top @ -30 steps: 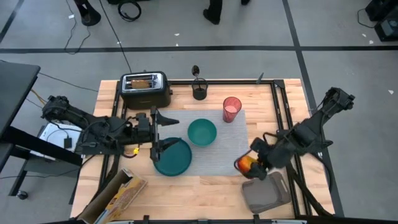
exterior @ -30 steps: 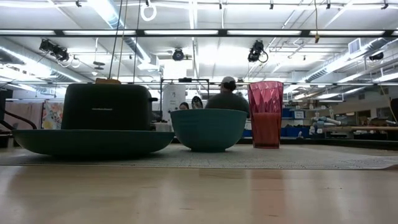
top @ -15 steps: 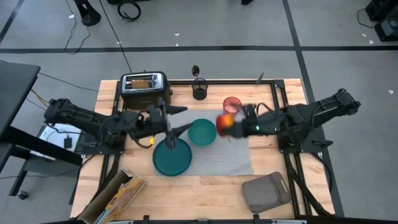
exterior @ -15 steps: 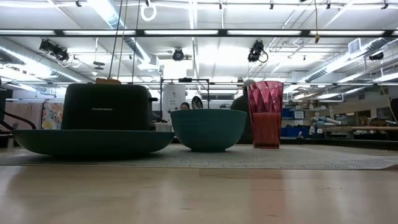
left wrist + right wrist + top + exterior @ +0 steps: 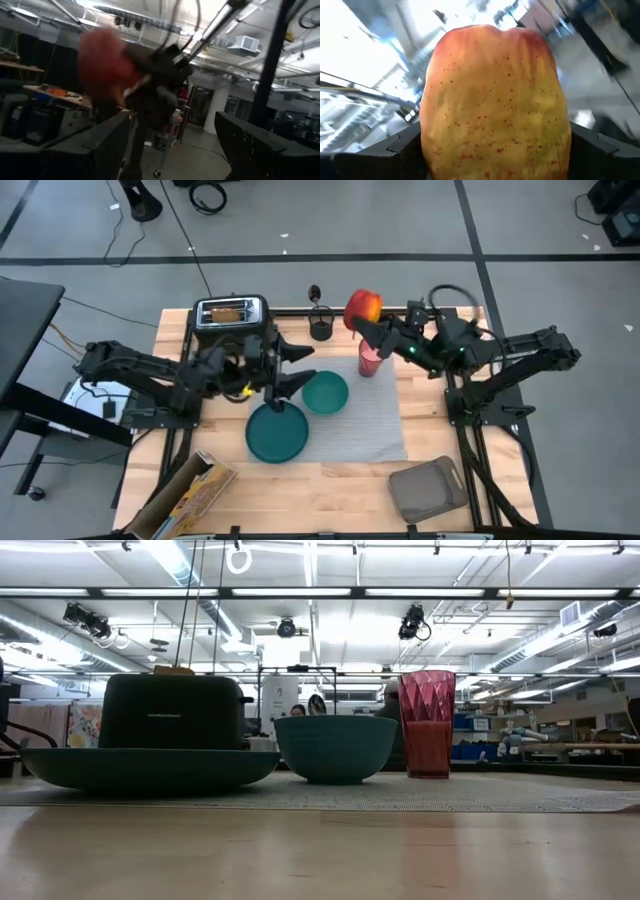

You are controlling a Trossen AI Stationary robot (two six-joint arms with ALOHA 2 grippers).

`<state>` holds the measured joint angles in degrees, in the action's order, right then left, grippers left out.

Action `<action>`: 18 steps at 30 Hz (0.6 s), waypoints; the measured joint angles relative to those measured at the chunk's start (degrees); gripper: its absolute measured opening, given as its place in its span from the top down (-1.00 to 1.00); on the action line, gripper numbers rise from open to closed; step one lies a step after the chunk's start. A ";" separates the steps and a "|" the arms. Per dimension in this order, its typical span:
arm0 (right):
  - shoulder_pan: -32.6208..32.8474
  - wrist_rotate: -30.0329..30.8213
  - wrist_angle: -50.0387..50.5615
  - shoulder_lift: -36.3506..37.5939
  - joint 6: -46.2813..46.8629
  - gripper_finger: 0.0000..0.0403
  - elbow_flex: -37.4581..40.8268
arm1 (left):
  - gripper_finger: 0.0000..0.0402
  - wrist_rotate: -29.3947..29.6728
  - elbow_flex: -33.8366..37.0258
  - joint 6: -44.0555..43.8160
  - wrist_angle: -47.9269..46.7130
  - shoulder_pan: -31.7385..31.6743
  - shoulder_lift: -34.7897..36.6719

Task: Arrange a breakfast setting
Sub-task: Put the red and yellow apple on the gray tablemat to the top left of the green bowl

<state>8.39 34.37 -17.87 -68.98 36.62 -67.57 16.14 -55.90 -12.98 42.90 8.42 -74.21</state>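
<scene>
Gripping: right claw (image 5: pixel 372 323) clamps apple (image 5: pixel 362 307) aloft; rigid, smooth, roundish, likely slippery.
Left claw (image 5: pixel 297 367): open, empty.

Grey placemat (image 5: pixel 378 412) flat at table centre, teal plate (image 5: pixel 277 434) on its near-left edge, smaller teal bowl (image 5: pixel 324 393) upright just right of plate, translucent pink-red cup (image 5: pixel 427 723) upright at far right of mat, red-yellow apple (image 5: pixel 363 307) held aloft over far table edge.
</scene>
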 joint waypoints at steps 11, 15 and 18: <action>-1.07 -15.21 -13.20 -7.63 -10.57 -0.72 0.02 | -0.37 1.10 0.02 -4.35 10.86 -1.63 -8.20; -1.03 -17.64 -14.13 -9.94 -11.44 -0.72 0.02 | -0.22 -0.06 0.02 -3.13 9.20 -1.61 -8.03; -1.08 -18.95 -14.65 -11.31 -11.97 -0.72 0.02 | -0.09 -0.08 0.02 -3.01 8.45 -1.61 -8.16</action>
<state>7.31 15.42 -32.52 -80.29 24.65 -67.55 16.06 -55.88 -15.99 51.35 6.81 -82.36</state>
